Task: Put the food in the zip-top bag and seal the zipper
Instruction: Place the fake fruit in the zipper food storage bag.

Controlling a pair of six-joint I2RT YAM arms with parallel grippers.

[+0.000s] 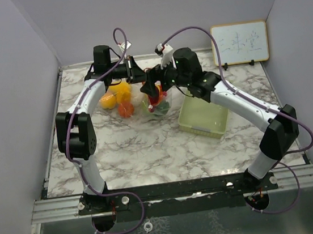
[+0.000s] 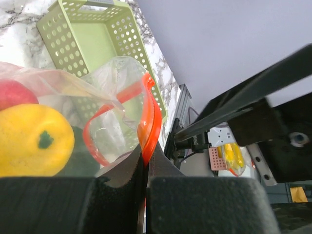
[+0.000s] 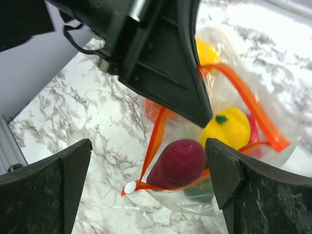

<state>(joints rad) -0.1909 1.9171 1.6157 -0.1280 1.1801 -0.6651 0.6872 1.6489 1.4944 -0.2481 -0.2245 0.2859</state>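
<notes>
Bag (image 1: 157, 102) mouth is held up by L gripper (image 2: 146, 181), fingers pinched on orange zip rim (image 2: 148, 122). R gripper (image 3: 148, 180) is spread wide above, nothing held. Dark red piece (image 3: 178, 163) & yellow piece (image 3: 229, 127) are inside; loose fruit (image 1: 117, 102) lies at bag's 9 o'clock. Rim shd be kept lifted while rest is fetched.

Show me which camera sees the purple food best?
The right wrist view: the purple food looks big and close inside the bag. The left wrist view misses it; from the top I cannot pick it out.
</notes>
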